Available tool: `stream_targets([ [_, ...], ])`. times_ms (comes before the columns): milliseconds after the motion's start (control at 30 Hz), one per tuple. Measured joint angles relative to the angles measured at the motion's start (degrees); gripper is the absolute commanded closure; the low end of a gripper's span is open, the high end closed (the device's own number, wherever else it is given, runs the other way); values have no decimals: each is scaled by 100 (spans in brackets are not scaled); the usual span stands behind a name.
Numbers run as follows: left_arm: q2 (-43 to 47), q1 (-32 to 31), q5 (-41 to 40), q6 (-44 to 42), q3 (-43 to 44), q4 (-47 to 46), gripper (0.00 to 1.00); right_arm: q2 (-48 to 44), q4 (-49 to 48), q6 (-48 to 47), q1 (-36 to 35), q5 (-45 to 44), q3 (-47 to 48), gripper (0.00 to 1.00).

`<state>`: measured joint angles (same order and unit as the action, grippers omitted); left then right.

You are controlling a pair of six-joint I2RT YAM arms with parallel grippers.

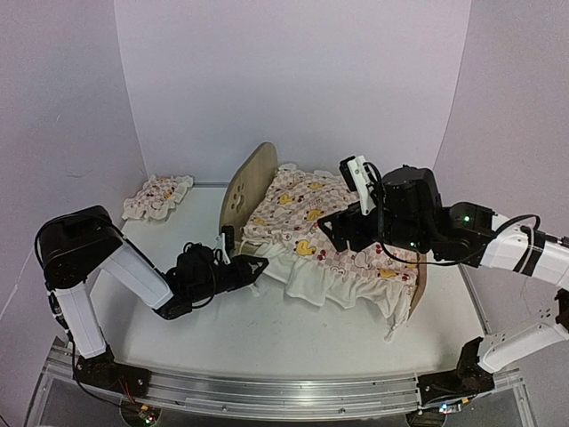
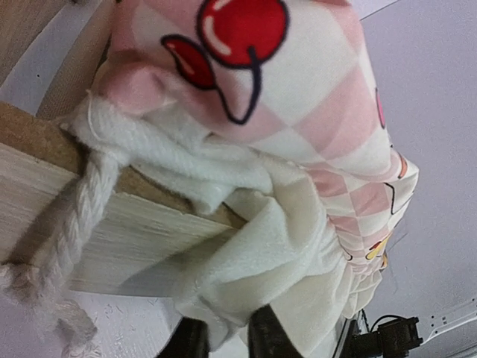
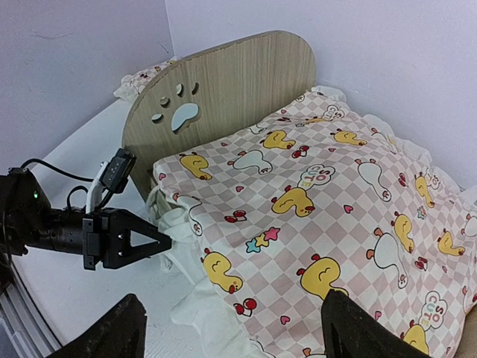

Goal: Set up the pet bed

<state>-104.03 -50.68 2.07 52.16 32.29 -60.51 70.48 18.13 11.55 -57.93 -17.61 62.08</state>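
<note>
The pet bed (image 1: 250, 182) sits in the middle of the table (image 1: 267, 356). Its round headboard (image 3: 238, 82), the one with the paw-shaped hole, is at the far left. The bed runs long from there down to the near right. A pink cover (image 1: 331, 233) with little ducks lies over the top, so I can hardly see the bed under it. A white frill (image 2: 253, 246) hangs down from the cover's edge.

The left gripper (image 3: 159, 242) is the closer one. It is low down, right at the near side of the bed, close to the headboard end. The bed is just in front of its fingers, and it points in at the bed's long side. The two fingers are pinched close together, and a bit of the white frill is caught between them. The bare wooden side of the bed is just above that spot.

The right gripper (image 3: 235, 332) hangs above the cover, more toward the foot end. The bed lies under it and ahead of it. Its fingers are spread wide and hold nothing.

A small pillow (image 1: 158, 196) that matches the cover lies well off to the far left, away from the bed.

I think the next move is a tug on the frill to make that side neat.
</note>
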Motion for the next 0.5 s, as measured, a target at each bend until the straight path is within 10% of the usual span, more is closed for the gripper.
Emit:
stream_targets([
  [500, 2157, -575, -1241, -833, -1423, -63, 100, 13, -37, 52, 0, 28, -2, 18],
])
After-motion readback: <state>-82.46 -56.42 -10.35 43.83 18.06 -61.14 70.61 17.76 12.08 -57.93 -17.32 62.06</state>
